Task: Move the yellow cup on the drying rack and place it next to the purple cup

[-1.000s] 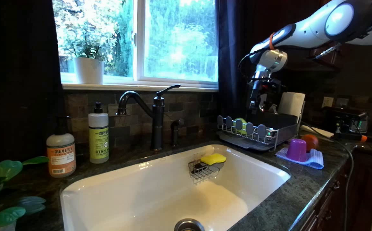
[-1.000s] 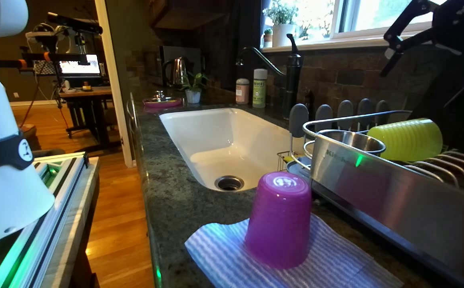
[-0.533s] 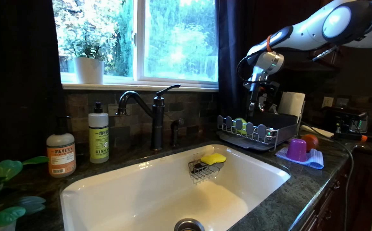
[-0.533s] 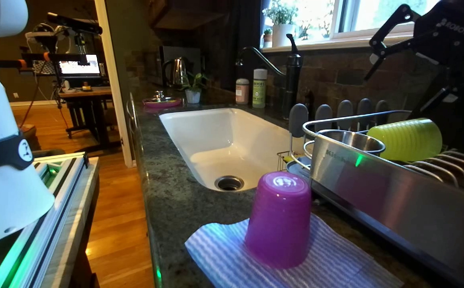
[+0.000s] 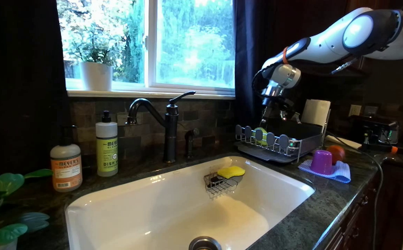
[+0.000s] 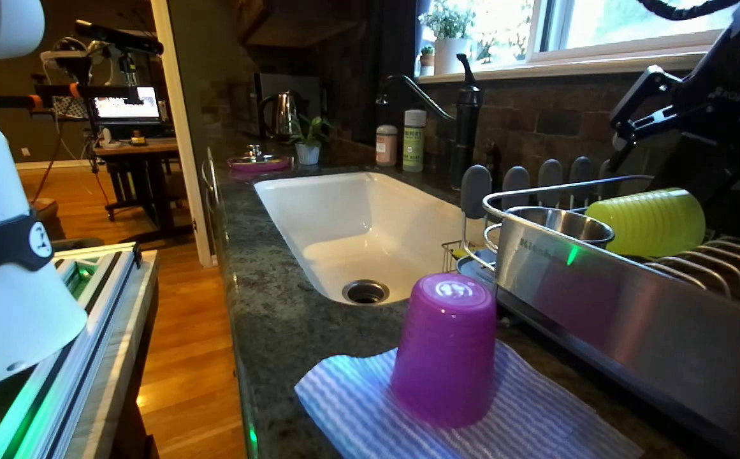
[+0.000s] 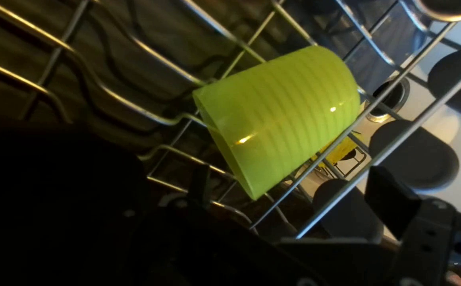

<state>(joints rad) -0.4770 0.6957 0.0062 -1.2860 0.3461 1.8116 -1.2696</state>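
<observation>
The yellow cup lies on its side in the drying rack in both exterior views; it shows large in the wrist view, with its open mouth toward the lower left. My gripper is open and empty above the rack, with its fingers wide apart and the cup's rim ahead of the gap between them. In an exterior view the gripper hangs just over the back of the rack. The purple cup stands upside down on a striped cloth beside the rack.
A metal bowl sits in the rack near the yellow cup. Grey prongs line the rack's sink side. An orange-red object is behind the purple cup. The white sink holds a wire caddy with a yellow sponge.
The arm has come down and to the left in an exterior view, and the gripper has tilted and sunk closer to the rack and the yellow cup. The cups have not moved.
</observation>
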